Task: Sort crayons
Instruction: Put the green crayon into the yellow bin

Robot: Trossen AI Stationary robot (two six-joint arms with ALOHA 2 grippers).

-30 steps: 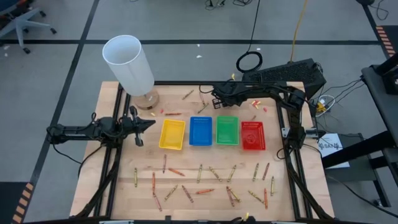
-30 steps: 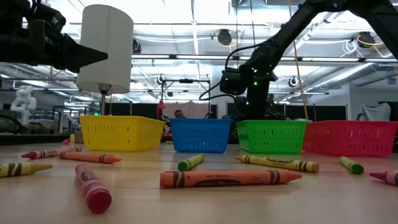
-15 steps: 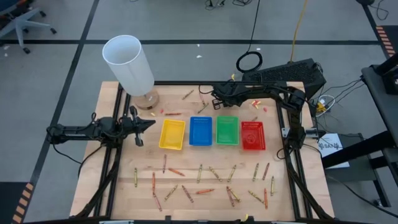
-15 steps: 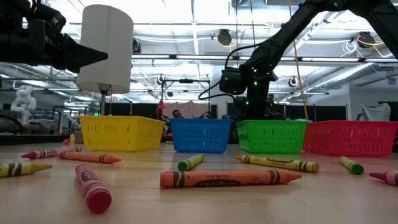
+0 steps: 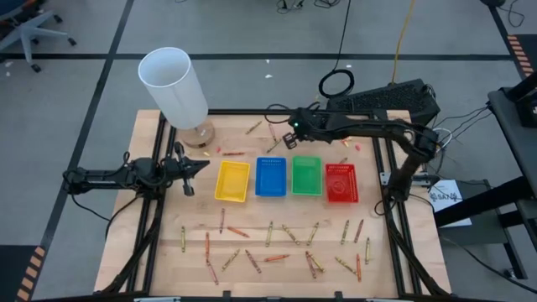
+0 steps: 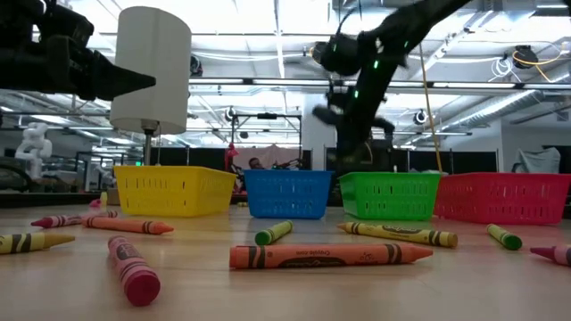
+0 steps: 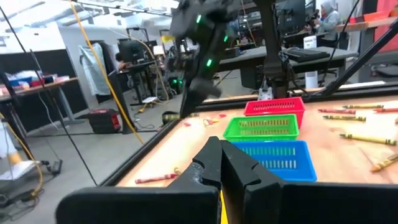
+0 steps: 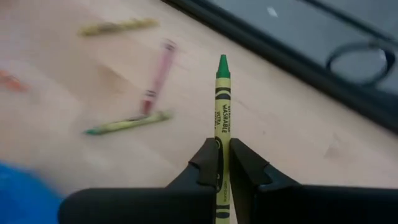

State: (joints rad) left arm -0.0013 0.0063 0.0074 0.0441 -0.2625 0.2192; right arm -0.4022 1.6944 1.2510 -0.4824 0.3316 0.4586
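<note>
Right wrist view shows the right end effector (image 8: 222, 163) clamped on a green crayon (image 8: 221, 118), lifted above the surface; next, carry it to the green tray (image 5: 306, 175). Left end effector (image 5: 204, 164) waits, pinched together.

Right end effector (image 5: 291, 140) sat upper centre of the high view, arm stretched leftward from the right edge, lifted off the counter, fingers (image 8: 206, 163) pinched on a green crayon (image 8: 221, 124). Left end effector (image 5: 200, 165) parked mid-left, arm level, fingers (image 7: 214, 163) closed, empty.

Four trays (image 5: 288, 178) bar mid-table; bare wood (image 5: 159, 220) lies open beside scattered crayons (image 5: 273, 243).
</note>
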